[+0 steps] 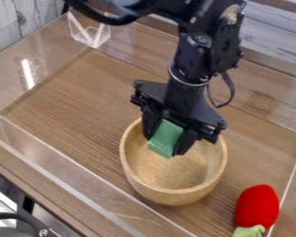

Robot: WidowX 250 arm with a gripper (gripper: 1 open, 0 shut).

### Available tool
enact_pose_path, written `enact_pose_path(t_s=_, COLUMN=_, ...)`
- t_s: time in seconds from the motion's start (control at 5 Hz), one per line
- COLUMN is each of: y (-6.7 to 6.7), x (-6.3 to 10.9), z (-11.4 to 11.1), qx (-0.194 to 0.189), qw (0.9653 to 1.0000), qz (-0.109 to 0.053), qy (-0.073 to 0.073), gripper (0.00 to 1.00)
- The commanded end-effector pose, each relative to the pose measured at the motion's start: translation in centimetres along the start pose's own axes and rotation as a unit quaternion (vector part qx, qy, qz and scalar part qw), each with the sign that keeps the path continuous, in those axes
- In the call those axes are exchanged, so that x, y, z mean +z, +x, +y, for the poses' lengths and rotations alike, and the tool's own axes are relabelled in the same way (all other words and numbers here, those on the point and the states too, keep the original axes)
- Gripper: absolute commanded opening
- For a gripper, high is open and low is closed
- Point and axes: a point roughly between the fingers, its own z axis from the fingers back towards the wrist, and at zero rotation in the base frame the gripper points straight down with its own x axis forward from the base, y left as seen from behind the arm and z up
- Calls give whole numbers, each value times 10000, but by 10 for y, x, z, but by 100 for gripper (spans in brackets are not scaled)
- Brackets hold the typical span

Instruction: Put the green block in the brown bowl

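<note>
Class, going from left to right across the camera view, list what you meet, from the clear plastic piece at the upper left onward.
Clear plastic piece, brown bowl, red rounded object with green base.

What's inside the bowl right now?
The bowl shows bare wood at the front. The green block hangs in the gripper over its back part, hiding what lies beneath.
</note>
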Motion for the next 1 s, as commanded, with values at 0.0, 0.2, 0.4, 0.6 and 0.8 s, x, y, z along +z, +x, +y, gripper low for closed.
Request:
enact_pose_path(t_s=0.0, y=3, x=17, z=9, qx=147, qw=9996, qz=-198, qy=-154, gripper=100)
enact_pose_path(t_s=0.2, y=3, x=34, z=21, qx=227, qw=9991, qz=-264, qy=-259, gripper=100)
enact_pose_path(t_s=0.4, y=7, x=43, z=14, qx=9, qw=9985, qz=-379, qy=-385, gripper=100)
enact_pose_path(t_s=0.6, y=4, x=46, z=6, qx=-178, qw=9977, qz=-442, qy=-487, gripper=100)
enact_pose_path(t_s=0.8, y=4, x=48, z=-4, qx=-352, qw=9967, qz=-488, qy=-548, gripper=100)
